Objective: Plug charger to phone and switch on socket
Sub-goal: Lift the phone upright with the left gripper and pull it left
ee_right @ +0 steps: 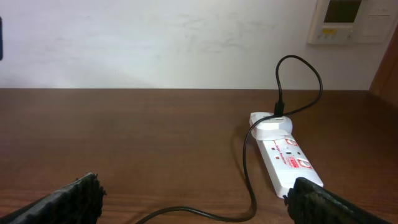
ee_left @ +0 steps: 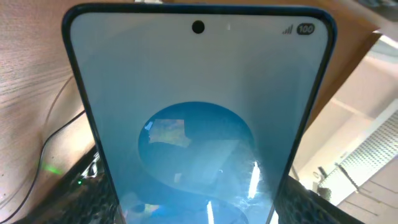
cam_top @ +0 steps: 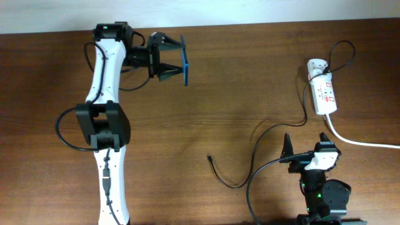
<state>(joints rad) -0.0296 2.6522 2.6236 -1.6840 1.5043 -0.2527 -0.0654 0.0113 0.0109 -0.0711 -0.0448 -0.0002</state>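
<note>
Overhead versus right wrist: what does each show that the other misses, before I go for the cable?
Overhead only: the left gripper clamped on the phone, and the charger tip lying loose on the table. Right wrist only: the wall with a wall panel. Both: the socket, the white adapter at its end, the black cable, the open right gripper.

Phone [ee_left: 199, 124]: pale blue screen, deeper blue oval, dark rim, perhaps navy. Power strip [ee_right: 287, 160] white, red switch markings. Charger cable [ee_right: 247, 171] black, adapter [ee_right: 273, 126] white. Tabletop [cam_top: 237, 81] brown wood grain.
</note>
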